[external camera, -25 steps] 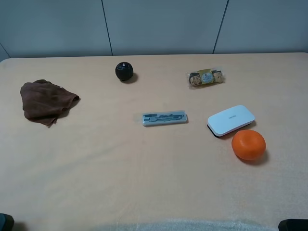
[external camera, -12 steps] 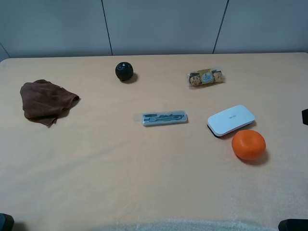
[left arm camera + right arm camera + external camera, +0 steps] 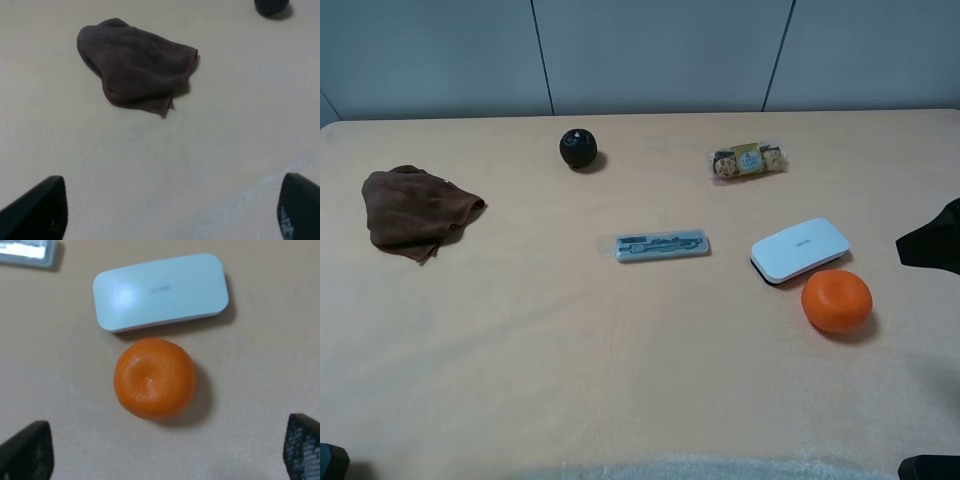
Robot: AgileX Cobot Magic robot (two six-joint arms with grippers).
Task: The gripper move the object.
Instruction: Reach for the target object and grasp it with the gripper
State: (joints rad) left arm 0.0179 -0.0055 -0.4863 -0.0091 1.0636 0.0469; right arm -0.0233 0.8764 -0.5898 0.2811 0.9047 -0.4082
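My right tool (image 3: 162,455) is spread wide apart near the orange (image 3: 836,300). The orange sits on the surface (image 3: 620,350), just beside the white case (image 3: 799,248), at its five o'clock. My left tool (image 3: 167,215) is apart too.

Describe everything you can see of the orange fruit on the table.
The orange fruit is round and slightly flattened, bright orange, with smooth, faintly dimpled skin and a shallow dent at its top centre. It looks whole and unmarked. It rests on the tan table, on the right side of the high view, close beside the white case; whether they touch is unclear. Nothing grips it: the right claw is open and short of it, not touching.
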